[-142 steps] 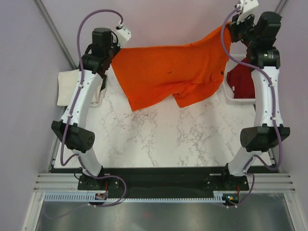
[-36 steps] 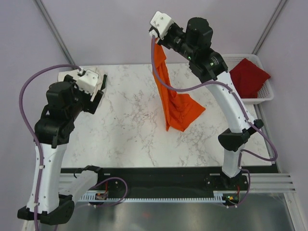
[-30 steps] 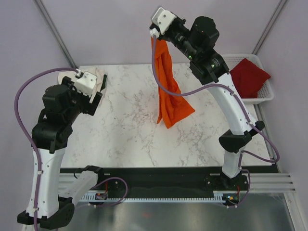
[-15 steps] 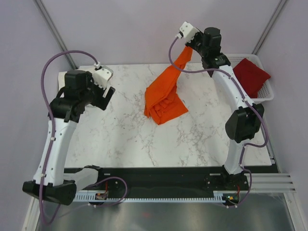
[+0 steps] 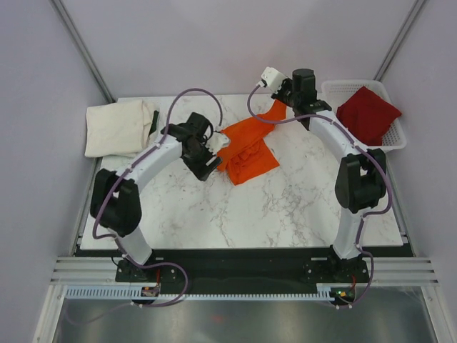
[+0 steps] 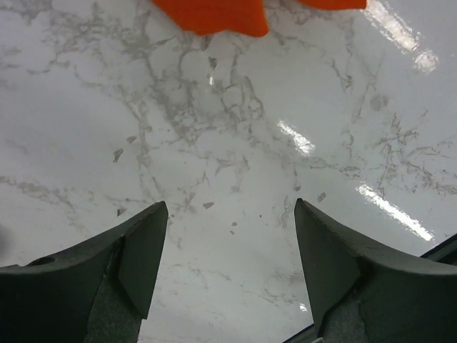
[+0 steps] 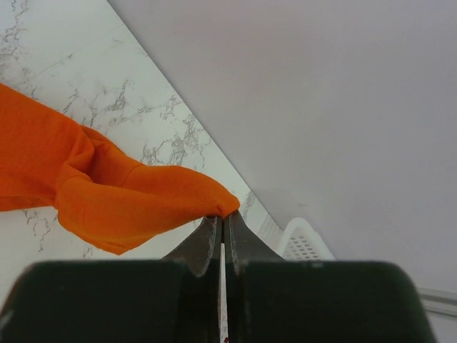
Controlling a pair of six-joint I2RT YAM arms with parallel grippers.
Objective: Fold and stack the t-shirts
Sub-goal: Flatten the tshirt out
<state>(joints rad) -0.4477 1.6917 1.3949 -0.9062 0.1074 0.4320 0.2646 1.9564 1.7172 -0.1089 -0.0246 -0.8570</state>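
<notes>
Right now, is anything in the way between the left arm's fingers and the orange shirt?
Nothing visible. Only bare marble table lies between the open left fingers and the orange shirt, whose edge shows just ahead of them.

— What do you see of the two arms from above?
— You get a matched pair. The left arm [image 5: 146, 166] and the right arm [image 5: 330, 134] are both white tube links joined by bulky black housings.
— Cables?
— A purple cable [image 5: 188, 91] runs in loops along each arm down to a black base plate [image 5: 161, 271]. A small white camera block [image 5: 270, 75] sits on the right wrist.
— And the fingers?
— In your wrist views the left fingers [image 6: 136, 257] are thick, dark grey wedges with flat inner faces. The right fingers [image 7: 206, 246] are the same dark colour, tapering to thin tips from a blocky body.
</notes>
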